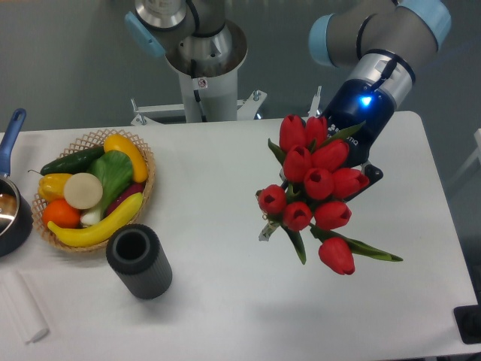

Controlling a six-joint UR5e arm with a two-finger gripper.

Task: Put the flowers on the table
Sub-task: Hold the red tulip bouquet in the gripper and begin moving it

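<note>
White table (225, 301) under grey wall; flowers (316, 188) hide the end effector (359, 171) (grip state unclear).

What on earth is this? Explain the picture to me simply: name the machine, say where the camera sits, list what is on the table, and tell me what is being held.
The grey jointed machine with pale blue caps is a robot arm. There is only one picture, taken by a fixed camera looking down on the table from the front. The arm's dark blue wrist with a lit blue light ends in a gripper, mostly hidden behind the flowers. These are red tulips with green leaves, held up in the air above the table's right half, blooms facing the camera. On the left sits a wicker basket of fruit and vegetables, with a dark ribbed cylinder standing in front of it. At the far left edge you see part of a pot with a blue handle, and a white block near the front corner.
</note>
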